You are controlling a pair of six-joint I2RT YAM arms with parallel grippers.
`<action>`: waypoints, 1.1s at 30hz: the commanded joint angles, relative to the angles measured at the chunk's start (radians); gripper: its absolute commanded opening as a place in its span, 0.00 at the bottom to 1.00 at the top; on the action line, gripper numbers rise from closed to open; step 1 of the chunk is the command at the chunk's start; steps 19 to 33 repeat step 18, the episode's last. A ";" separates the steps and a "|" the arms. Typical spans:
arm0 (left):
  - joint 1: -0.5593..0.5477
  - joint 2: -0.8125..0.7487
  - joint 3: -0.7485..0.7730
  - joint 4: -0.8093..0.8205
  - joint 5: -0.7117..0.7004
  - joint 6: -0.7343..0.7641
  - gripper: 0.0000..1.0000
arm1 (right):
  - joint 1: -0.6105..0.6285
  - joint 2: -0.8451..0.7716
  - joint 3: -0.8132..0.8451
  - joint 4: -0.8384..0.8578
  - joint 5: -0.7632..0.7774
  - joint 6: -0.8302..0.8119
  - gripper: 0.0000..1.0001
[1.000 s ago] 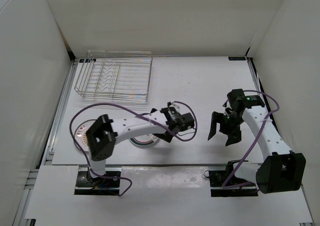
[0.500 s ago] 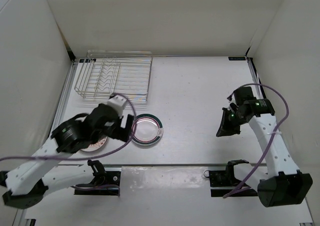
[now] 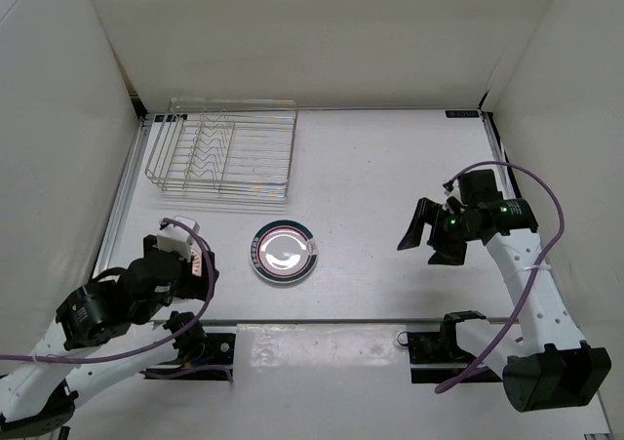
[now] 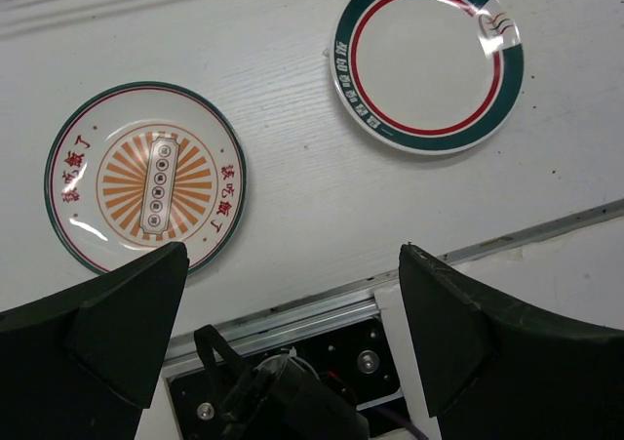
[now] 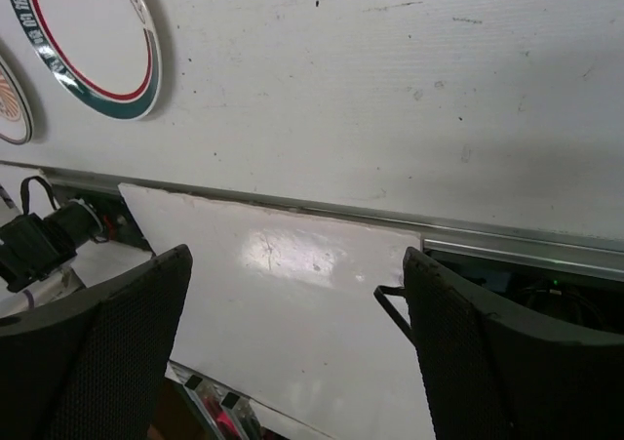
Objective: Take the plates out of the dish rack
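Observation:
The dish rack (image 3: pixel 219 157) stands at the far left with no plates in it. Both plates lie flat on the table. The green-and-red rimmed plate (image 3: pixel 284 251) (image 4: pixel 429 60) (image 5: pixel 88 40) is near the middle front. The orange sunburst plate (image 4: pixel 146 175) lies to its left, hidden under my left arm in the top view, and only its edge (image 5: pixel 8 94) shows in the right wrist view. My left gripper (image 4: pixel 292 342) hangs open and empty above its own base, nearer than both plates. My right gripper (image 3: pixel 427 237) (image 5: pixel 297 333) is open and empty at the right.
A metal rail (image 4: pixel 546 233) runs along the table's near edge, with the arm's black base mount (image 4: pixel 322 381) just below it. White walls enclose the table on three sides. Purple cables loop around both arms.
My left arm has swung back from the table's middle to the near left corner, uncovering the green-rimmed plate. My right gripper looked shut half a second ago and is open again.

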State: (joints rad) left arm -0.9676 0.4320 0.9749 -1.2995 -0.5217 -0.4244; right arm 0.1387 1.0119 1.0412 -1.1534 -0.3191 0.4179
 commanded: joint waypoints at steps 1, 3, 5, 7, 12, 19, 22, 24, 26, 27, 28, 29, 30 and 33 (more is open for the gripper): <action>0.004 -0.001 0.015 -0.047 -0.035 -0.022 1.00 | -0.002 -0.018 -0.015 0.064 -0.054 0.019 0.90; 0.006 -0.009 0.004 -0.023 -0.047 -0.010 1.00 | -0.002 -0.016 0.008 0.069 -0.017 0.025 0.90; 0.004 -0.025 -0.033 0.030 -0.052 0.024 1.00 | -0.002 0.000 0.037 0.055 0.030 0.024 0.90; 0.003 -0.030 -0.065 0.051 -0.034 0.094 1.00 | -0.002 0.008 0.051 0.035 0.074 0.021 0.90; 0.006 -0.045 -0.082 0.104 -0.079 0.107 1.00 | -0.002 -0.015 0.059 0.014 0.124 0.022 0.90; 0.003 -0.156 -0.231 0.352 -0.254 0.125 1.00 | -0.002 -0.067 0.046 0.038 0.115 0.015 0.90; 0.003 -0.156 -0.231 0.352 -0.254 0.125 1.00 | -0.002 -0.067 0.046 0.038 0.115 0.015 0.90; 0.003 -0.156 -0.231 0.352 -0.254 0.125 1.00 | -0.002 -0.067 0.046 0.038 0.115 0.015 0.90; 0.003 -0.156 -0.231 0.352 -0.254 0.125 1.00 | -0.002 -0.067 0.046 0.038 0.115 0.015 0.90; 0.003 -0.156 -0.231 0.352 -0.254 0.125 1.00 | -0.002 -0.067 0.046 0.038 0.115 0.015 0.90; 0.003 -0.156 -0.231 0.352 -0.254 0.125 1.00 | -0.002 -0.067 0.046 0.038 0.115 0.015 0.90; 0.003 -0.156 -0.231 0.352 -0.254 0.125 1.00 | -0.002 -0.067 0.046 0.038 0.115 0.015 0.90; 0.003 -0.156 -0.231 0.352 -0.254 0.125 1.00 | -0.002 -0.067 0.046 0.038 0.115 0.015 0.90; 0.003 -0.156 -0.231 0.352 -0.254 0.125 1.00 | -0.002 -0.067 0.046 0.038 0.115 0.015 0.90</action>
